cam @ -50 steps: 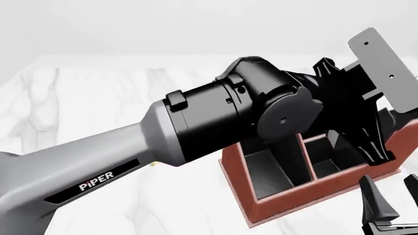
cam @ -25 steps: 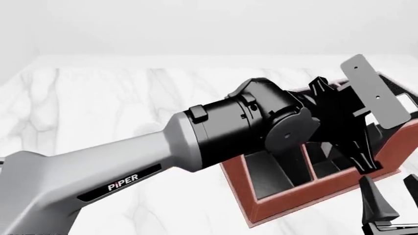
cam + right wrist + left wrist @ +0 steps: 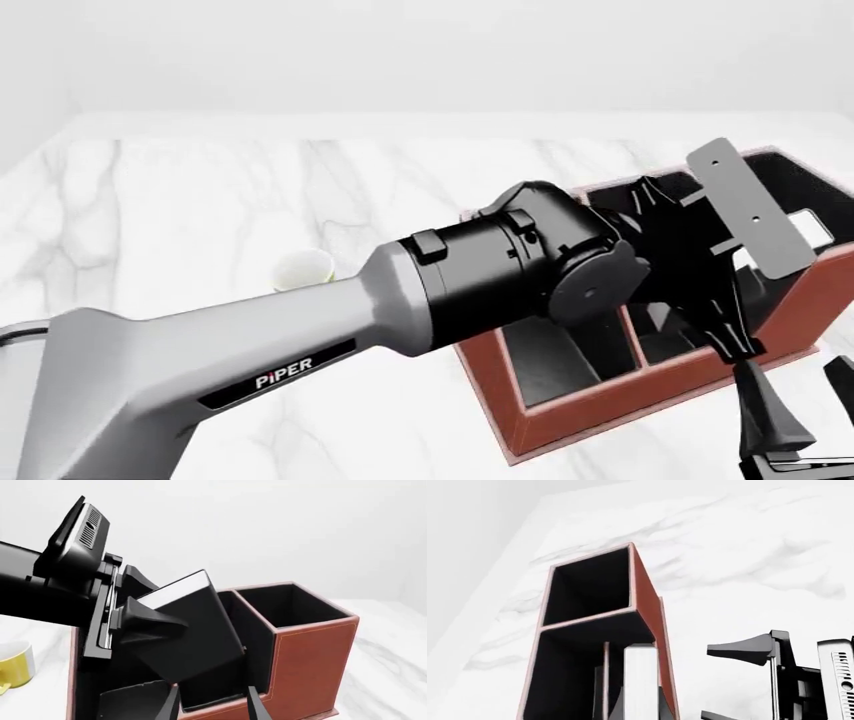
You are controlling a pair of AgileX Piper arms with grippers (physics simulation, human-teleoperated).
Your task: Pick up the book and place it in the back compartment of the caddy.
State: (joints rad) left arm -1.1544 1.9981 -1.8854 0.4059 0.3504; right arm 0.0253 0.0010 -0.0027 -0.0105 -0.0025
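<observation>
The black book (image 3: pixel 200 635) with white page edges (image 3: pixel 640 680) is tilted in my left gripper (image 3: pixel 167 622), which is shut on it. Its lower end is down inside a small black-lined cell by the near outer wall of the reddish-brown caddy (image 3: pixel 313 650). In the front view my left gripper (image 3: pixel 727 335) hangs over the caddy's (image 3: pixel 587 410) near right cell and hides most of the book. My right gripper (image 3: pixel 807 400) is open and empty just outside the caddy's near right corner, and it also shows in the left wrist view (image 3: pixel 727 682).
A yellow mug (image 3: pixel 300 268) stands on the white marble table to the left of the caddy, also seen in the right wrist view (image 3: pixel 13 667). The left arm's thick forearm (image 3: pixel 267 350) crosses the table's middle. The caddy's long far cells (image 3: pixel 293 605) hold nothing.
My left arm has swung down and toward the near side, lowering the book into the caddy. The mug has come into view from behind it. The right gripper has not moved.
</observation>
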